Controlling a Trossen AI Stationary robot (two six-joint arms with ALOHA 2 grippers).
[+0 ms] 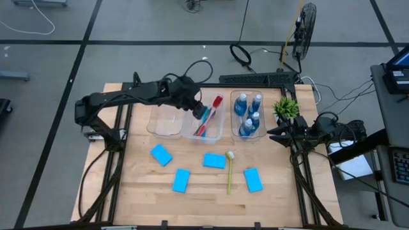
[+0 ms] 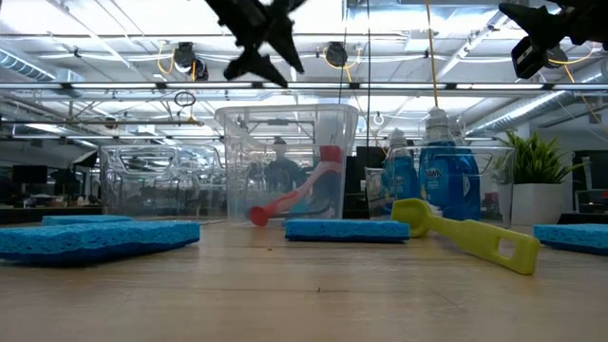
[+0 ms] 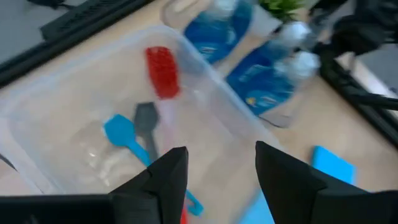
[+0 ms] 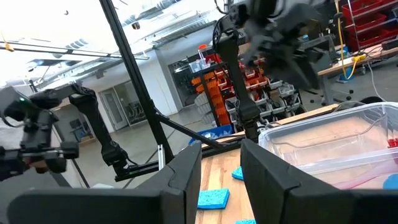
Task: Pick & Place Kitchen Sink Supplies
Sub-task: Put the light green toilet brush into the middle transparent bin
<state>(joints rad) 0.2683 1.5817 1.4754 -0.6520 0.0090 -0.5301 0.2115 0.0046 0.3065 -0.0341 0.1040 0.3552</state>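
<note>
Brushes [image 3: 140, 127] lie binned, seemingly below left fingers [image 3: 168, 174]

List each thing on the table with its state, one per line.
left gripper: open, empty, above middle bin
right gripper: waiting at right edge, holds nothing
middle bin: holds red, blue, grey brushes
right bin: holds four bottles
left bin: empty
yellow-green brush: flat on table
four sponges: flat on table

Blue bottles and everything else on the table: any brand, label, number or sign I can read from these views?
No text reads with certainty.
Blue bottles: a white brand mark on the front label, too blurred to spell out.
Sponges, yellow-green brush, clear bins: no print visible.
Room behind: signs too small to read.
</note>
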